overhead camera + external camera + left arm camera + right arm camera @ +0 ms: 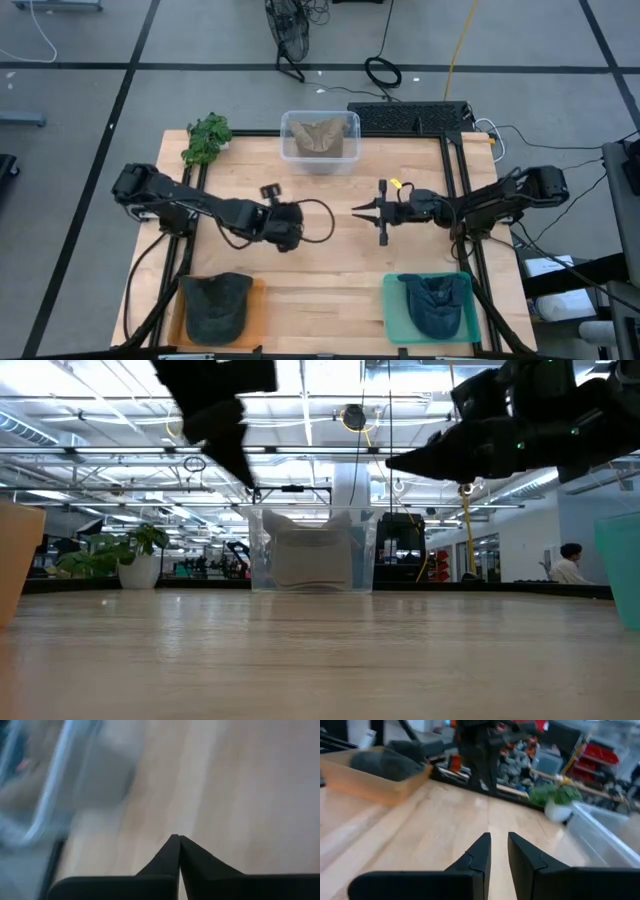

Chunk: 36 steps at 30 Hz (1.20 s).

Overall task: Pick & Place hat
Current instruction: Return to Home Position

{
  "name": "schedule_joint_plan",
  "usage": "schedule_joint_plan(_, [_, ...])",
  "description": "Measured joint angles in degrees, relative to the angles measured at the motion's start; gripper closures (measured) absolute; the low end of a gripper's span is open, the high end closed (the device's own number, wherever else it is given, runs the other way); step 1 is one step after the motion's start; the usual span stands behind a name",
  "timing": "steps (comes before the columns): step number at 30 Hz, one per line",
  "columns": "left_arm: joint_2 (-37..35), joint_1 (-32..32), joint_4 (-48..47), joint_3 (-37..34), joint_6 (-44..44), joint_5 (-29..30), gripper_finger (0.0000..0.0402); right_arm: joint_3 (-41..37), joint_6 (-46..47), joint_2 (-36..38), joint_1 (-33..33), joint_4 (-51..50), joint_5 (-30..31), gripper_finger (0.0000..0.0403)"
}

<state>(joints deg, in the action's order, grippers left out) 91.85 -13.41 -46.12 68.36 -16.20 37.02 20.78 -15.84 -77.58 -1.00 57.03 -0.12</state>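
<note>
A tan hat (pixel 318 137) lies in a clear bin (pixel 345 125) at the table's far middle. A dark green hat (pixel 215 305) lies in an orange tray (pixel 255 300) at the near left. In a green tray (pixel 395 310) at the near right lies a dark blue hat (pixel 437 303). My left gripper (pixel 178 839) is shut and empty, slanting down above the bare wood left of the table's middle (pixel 292 238). My right gripper (pixel 499 840) hovers level right of the middle (pixel 356 210), pointing left, its fingers a narrow gap apart with nothing between them.
A potted plant (pixel 207 138) stands at the far left corner. A black keyboard-like unit (pixel 410 118) lies at the far right, beside the bin. Bare wood lies between the two grippers and between the two near trays.
</note>
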Motion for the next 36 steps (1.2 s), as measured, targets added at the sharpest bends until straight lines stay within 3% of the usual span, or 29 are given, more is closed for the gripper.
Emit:
schedule_joint_plan(4, [0.03, 1.48, 25.26, -5.24, 12.78, -8.4, 0.0395, 0.0, -1.56, 0.28, 2.67, 0.33, 6.16, 0.036])
schedule_joint_plan(8, [-0.01, 4.41, 38.5, -8.39, 21.03, -12.17, 0.0383, 0.0, -1.32, 1.37, 3.69, 0.24, 14.95, 0.036])
schedule_joint_plan(13, [-4.24, 8.31, 43.89, -12.96, 24.8, -18.3, 0.0395, 0.04, 2.76, 5.06, 3.59, -1.57, 15.02, 0.036])
schedule_joint_plan(20, [-17.6, 13.4, 53.69, -28.2, 24.98, -25.05, 0.0385, 0.06, 10.13, 12.42, 2.9, -13.27, 11.82, 0.036])
schedule_joint_plan(26, [-33.25, 14.04, 57.0, -38.21, 23.66, -27.06, 0.0397, -0.05, 13.17, 24.04, 2.91, -22.82, 12.13, 0.036])
schedule_joint_plan(32, [-47.43, 13.68, 56.34, -46.29, 21.91, -27.24, 0.0383, -0.3, 15.06, 35.49, 2.89, -35.61, 12.28, 0.036])
schedule_joint_plan(36, [-55.51, 13.66, 56.61, -51.23, 20.88, -28.18, 0.0394, -4.03, 14.95, 40.78, 2.89, -35.48, 12.27, 0.036])
